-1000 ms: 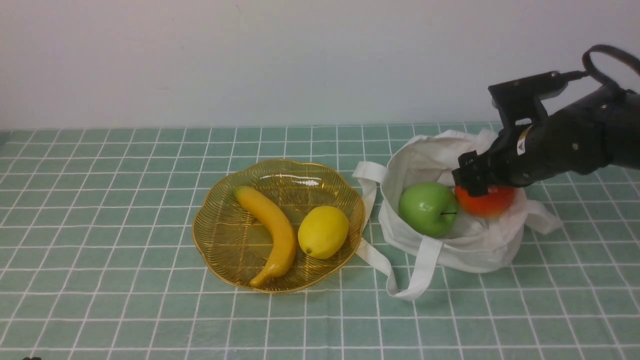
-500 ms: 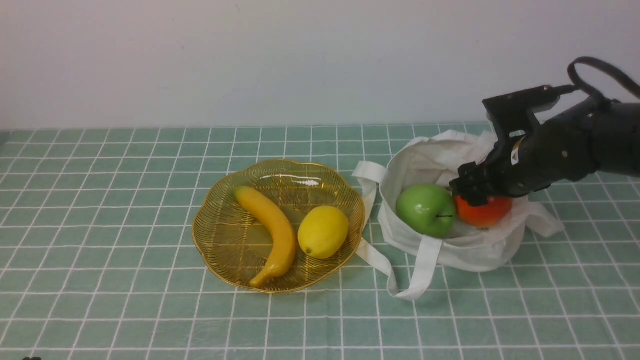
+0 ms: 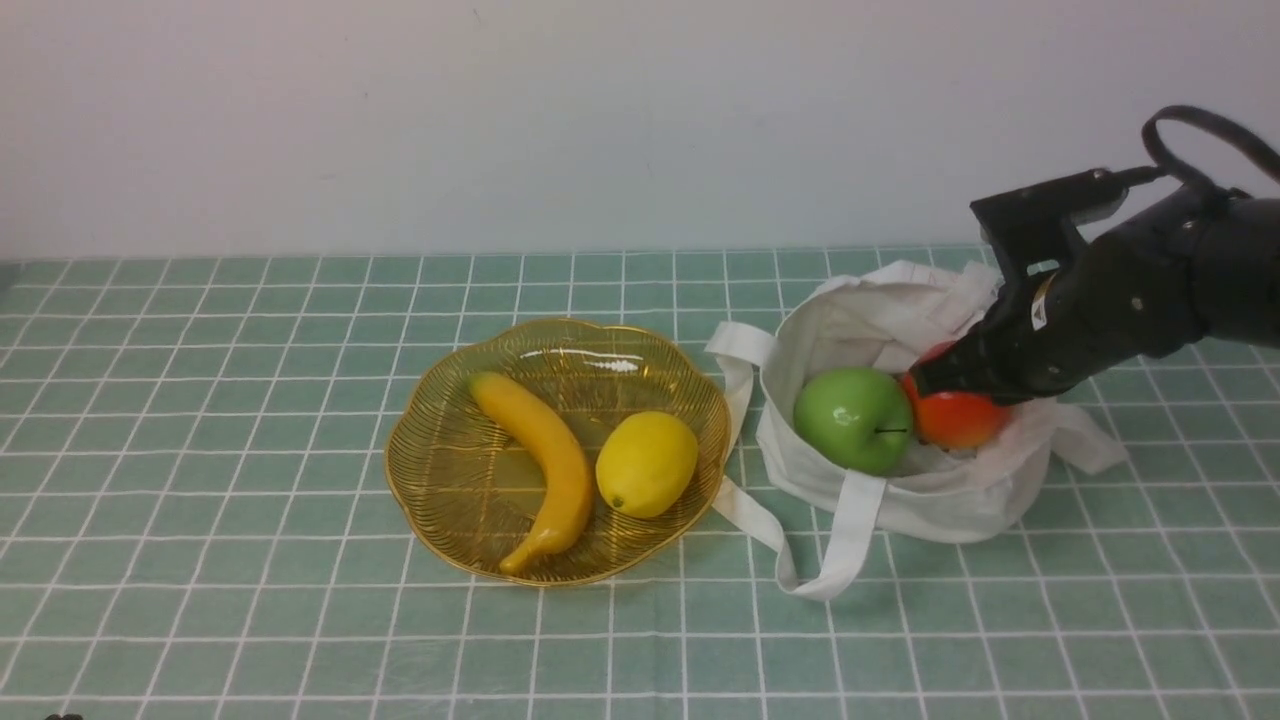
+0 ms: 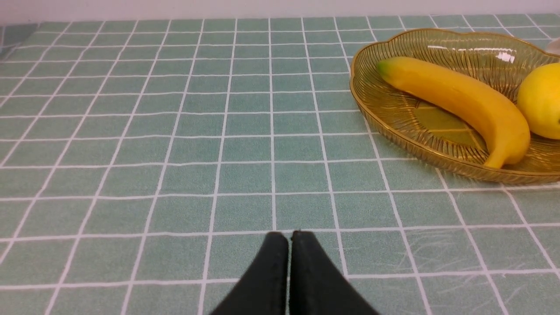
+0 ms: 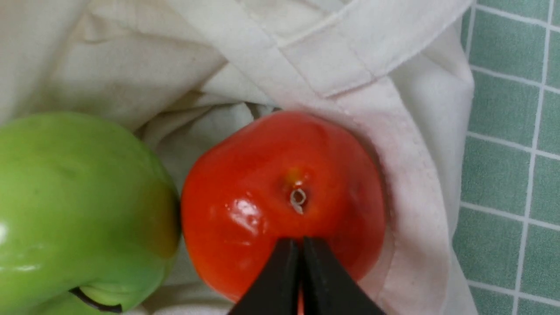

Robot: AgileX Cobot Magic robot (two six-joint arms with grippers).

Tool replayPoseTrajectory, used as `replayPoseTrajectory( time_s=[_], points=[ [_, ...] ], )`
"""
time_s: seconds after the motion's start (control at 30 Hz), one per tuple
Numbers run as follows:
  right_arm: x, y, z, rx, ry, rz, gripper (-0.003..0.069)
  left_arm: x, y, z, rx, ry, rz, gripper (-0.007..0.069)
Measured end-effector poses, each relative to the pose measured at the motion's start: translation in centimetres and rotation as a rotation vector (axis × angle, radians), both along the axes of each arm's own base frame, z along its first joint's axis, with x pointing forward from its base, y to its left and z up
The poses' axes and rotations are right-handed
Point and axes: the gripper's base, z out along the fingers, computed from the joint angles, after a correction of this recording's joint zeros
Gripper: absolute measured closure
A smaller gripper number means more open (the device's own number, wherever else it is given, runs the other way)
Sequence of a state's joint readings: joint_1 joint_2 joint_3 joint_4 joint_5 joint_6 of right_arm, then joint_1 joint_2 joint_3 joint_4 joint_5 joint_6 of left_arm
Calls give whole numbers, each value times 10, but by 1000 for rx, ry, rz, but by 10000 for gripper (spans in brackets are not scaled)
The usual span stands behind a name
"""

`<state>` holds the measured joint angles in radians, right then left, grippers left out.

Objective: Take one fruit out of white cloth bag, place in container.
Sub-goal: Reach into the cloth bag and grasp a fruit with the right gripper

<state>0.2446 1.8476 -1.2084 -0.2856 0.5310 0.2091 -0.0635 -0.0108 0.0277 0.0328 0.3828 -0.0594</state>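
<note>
Fingers of the right gripper [image 5: 299,243] are drawn nearly together over the red fruit [image 5: 262,175], with nothing clasped between them; whether they touch its skin is hard to tell. In the front view, that fruit lies inside the white cloth bag [image 3: 820,340], partly hidden by the gripper, beside a green apple [image 3: 853,420]. The amber bowl [image 3: 470,500] holds a banana [image 3: 560,470] and a lemon [image 3: 647,464]. In the left wrist view, the left gripper [image 4: 289,238] has its fingers closed on nothing above the table [image 4: 175,210]; the bowl and lemon are cut off by the frame. In the right wrist view, the green apple and bag run out of frame.
</note>
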Motion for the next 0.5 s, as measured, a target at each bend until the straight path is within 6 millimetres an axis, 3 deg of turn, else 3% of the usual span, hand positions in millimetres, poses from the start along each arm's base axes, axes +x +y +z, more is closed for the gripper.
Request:
replayPoseTrajectory(
  time_s=[0.07, 0.2, 0.3, 0.4, 0.5],
  points=[
    [0, 0, 0, 0, -5, 2, 561, 0, 0, 0, 0, 0, 0, 632],
    [2, 1, 1, 16, -25, -3, 340, 0, 0, 0, 0, 0, 0, 632],
    [3, 2, 2, 36, -43, -15, 112, 0, 0, 0, 0, 0, 0, 632],
    [4, 2, 1, 44, -50, -18, 6, 0, 0, 0, 0, 0, 0, 632],
    [6, 3, -6, 46, -39, -21, -25, 0, 0, 0, 0, 0, 0, 632]
  ],
)
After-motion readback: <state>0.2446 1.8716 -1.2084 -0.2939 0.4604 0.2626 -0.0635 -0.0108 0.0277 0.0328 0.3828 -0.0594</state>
